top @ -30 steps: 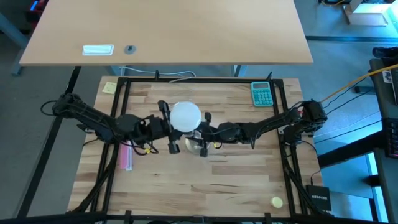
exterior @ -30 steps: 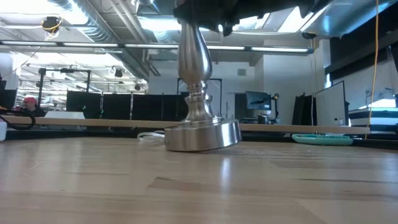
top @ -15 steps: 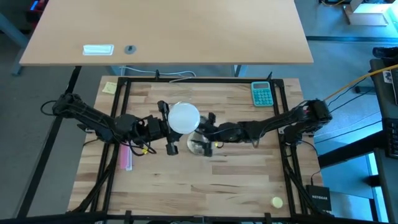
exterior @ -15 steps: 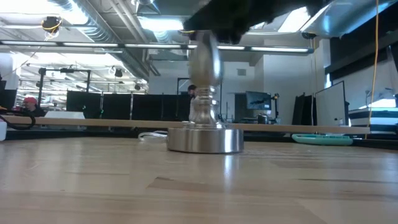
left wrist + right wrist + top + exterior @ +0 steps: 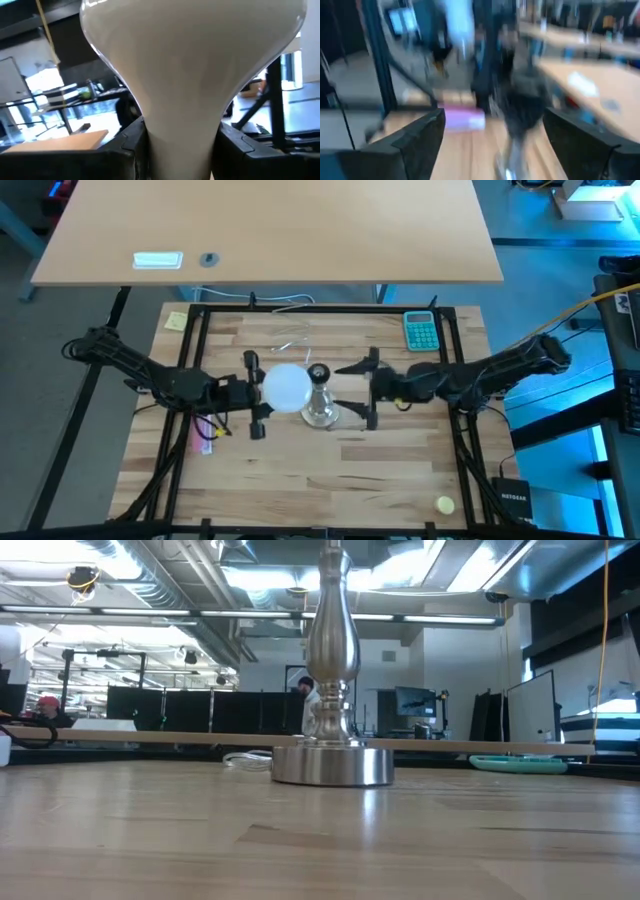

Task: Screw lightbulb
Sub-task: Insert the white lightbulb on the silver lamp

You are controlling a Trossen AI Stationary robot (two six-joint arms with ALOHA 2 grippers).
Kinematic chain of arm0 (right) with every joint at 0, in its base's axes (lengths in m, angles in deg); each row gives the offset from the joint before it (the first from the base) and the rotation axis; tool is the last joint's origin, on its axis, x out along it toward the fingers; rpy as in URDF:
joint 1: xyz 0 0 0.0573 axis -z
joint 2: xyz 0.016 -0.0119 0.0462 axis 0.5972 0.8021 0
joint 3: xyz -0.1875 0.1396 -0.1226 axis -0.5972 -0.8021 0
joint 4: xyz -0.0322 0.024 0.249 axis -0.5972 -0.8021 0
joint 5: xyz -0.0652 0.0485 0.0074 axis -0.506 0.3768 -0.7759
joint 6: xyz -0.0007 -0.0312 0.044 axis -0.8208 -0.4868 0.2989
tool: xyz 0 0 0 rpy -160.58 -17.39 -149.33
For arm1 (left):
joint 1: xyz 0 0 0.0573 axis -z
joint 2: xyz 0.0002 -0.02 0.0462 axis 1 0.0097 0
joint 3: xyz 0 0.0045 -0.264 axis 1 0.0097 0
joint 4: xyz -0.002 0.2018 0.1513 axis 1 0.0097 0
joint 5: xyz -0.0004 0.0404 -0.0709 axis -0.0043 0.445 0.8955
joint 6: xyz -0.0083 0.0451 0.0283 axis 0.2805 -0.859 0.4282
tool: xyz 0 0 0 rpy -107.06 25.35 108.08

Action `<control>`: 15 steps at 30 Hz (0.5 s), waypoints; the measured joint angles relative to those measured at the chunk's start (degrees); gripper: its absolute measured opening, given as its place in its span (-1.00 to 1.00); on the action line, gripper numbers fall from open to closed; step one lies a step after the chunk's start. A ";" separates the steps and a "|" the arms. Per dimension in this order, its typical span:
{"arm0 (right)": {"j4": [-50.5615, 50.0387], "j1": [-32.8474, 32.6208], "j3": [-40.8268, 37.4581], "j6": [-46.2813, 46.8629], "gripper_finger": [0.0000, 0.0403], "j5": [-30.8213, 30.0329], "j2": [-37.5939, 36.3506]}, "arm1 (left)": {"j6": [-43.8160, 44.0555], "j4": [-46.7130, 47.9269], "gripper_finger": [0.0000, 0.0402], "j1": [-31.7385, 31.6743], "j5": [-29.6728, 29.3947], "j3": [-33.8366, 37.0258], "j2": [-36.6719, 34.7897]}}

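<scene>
The white frosted lightbulb [image 5: 285,387] is held by my left gripper [image 5: 258,393] just left of the silvery socket stand [image 5: 319,408]. The bulb fills the left wrist view [image 5: 190,60]. The stand rests upright on its round base [image 5: 331,764] at the table's middle, its dark top [image 5: 318,373] bare. My right gripper [image 5: 369,390] is open and empty a little to the right of the stand. Its fingers face the stand, which shows blurred in the right wrist view [image 5: 520,117]. My left gripper pinches the bulb's narrow neck [image 5: 181,142] between its two fingers [image 5: 131,147], one on each side. The fingers come level from the table's left. The globe [image 5: 287,386] reaches out past the fingertips toward the stand, and the bulb is lifted clear of the table.
A teal calculator [image 5: 422,330] lies at the far right and a yellow note [image 5: 176,320] at the far left. A pink object [image 5: 205,435] lies below my left arm. A small yellow thing [image 5: 445,503] lies near the front right. A dark frame [image 5: 320,309] borders the table.
My right gripper has let go of the stand's top and drawn back toward the table's right edge. The stand, tilted a second ago, now rests flat and upright. My left gripper has carried the bulb a little toward the table's left and near edges, off the stand's top.
</scene>
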 joint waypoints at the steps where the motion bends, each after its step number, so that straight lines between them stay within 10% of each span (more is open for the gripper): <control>1: 3.70 0.10 -0.02 -0.61 0.63 0.52 0.06 | 0.33 0.17 -0.32 -0.04 0.78 0.00 0.07; 15: 26.36 0.21 6.41 -14.08 0.03 4.53 13.83 | 3.48 0.53 -0.32 0.50 2.12 0.07 1.01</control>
